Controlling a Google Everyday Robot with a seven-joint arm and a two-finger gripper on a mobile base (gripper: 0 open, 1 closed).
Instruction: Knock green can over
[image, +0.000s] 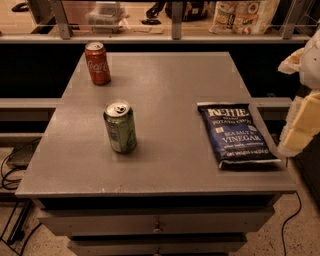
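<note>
The green can (120, 126) stands upright on the grey table (170, 165), left of the table's middle, its silver top and pull tab facing up. My gripper (301, 126) shows as pale white and yellowish parts at the far right edge of the view, beyond the table's right side and well apart from the green can.
A red Coca-Cola can (97, 63) stands upright at the table's back left. A blue bag of Kettle chips (235, 134) lies flat on the right side, between the gripper and the green can. A railing and a shelf with clutter run behind the table. Cables lie on the floor at left.
</note>
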